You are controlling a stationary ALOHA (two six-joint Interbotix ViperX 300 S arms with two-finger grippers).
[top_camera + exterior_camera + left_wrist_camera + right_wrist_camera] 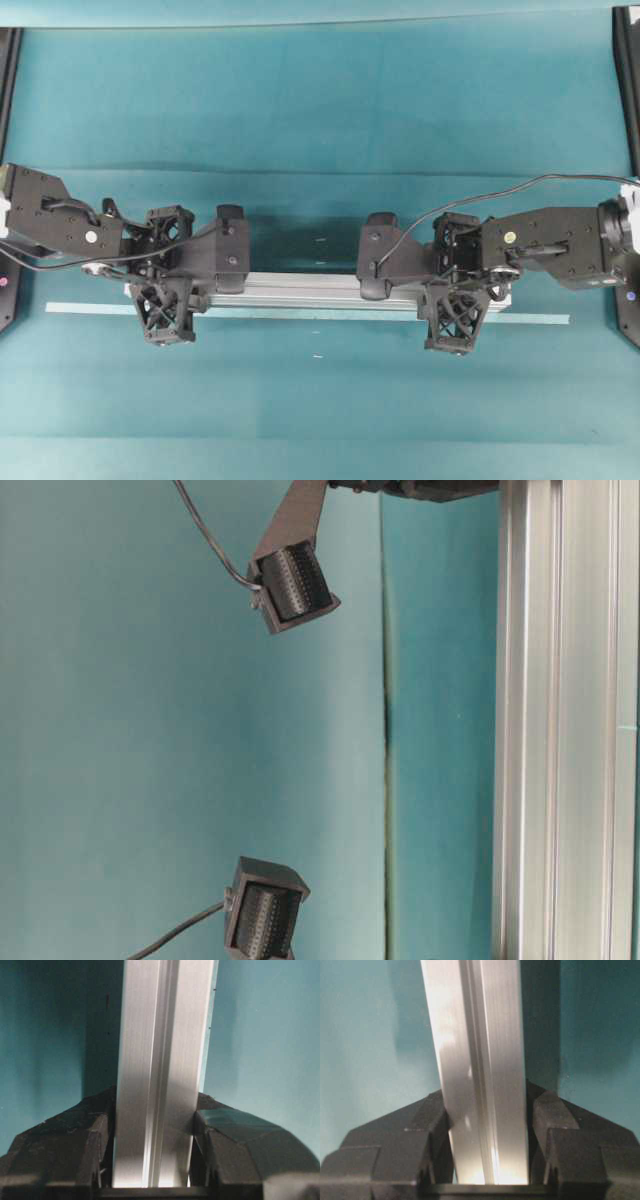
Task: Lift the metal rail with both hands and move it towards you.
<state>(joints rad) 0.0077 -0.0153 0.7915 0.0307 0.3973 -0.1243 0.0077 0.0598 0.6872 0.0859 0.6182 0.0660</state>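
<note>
Teal cloth (320, 100) covers everything (pale tape strip (530, 319) lies across).

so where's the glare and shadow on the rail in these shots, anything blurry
Right wrist view: bright glare low on the metal rail, near the right gripper. Left wrist view: soft sheen, the left gripper blurred up close. Overhead view: the rail's shadow falls on the table behind it. Table-level view: evenly lit.

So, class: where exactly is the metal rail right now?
In the overhead view the metal rail lies crosswise at centre, just above the pale tape strip, clamped between the fingers of the left gripper and right gripper.
</note>
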